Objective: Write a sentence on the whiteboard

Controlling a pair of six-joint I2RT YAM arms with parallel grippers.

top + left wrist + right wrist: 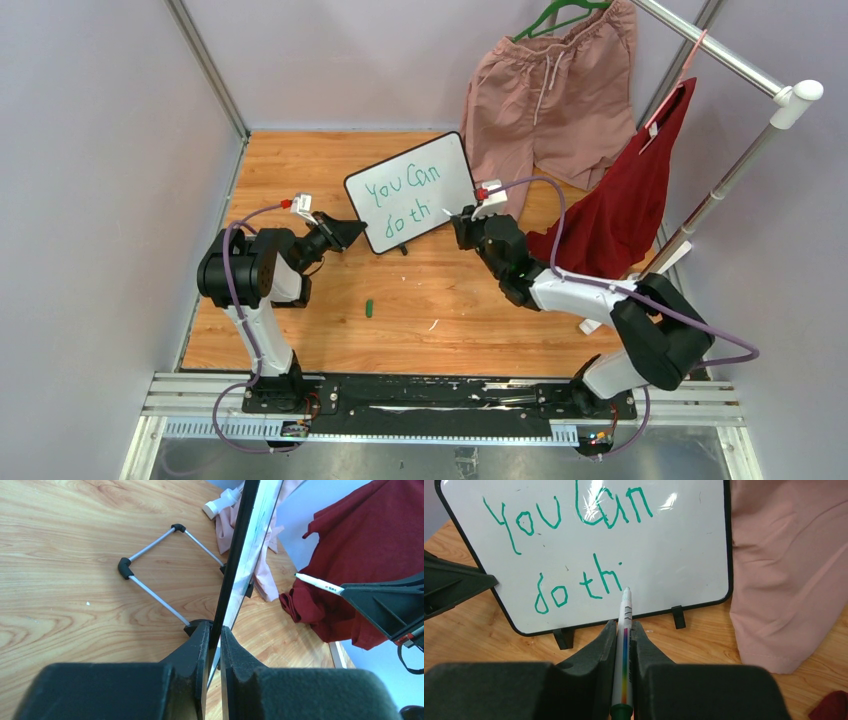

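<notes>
**A:** Where is the small white whiteboard with the thin black frame (412, 192)?

**B:** It stands upright on the wooden table (300, 300), towards the far side, between the two arms. The left gripper (215, 630) is clenched on its left edge.

**A:** And the green handwritten sentence (574, 545)?

**B:** It reads "You Can" above and "do thi" below.

**A:** What about the right gripper (624, 626)?

**B:** It pinches a slim white marker (626, 602), whose tip points just right of the "i". The left wrist view shows a gap between tip and board.

**A:** Anything nearer?

**B:** A small green object (369, 308) lies on the wood.

whiteboard (410, 190) 1 | marker (625, 630) 1 | garments (545, 90) 2 | cap (370, 308) 1, maybe
</notes>
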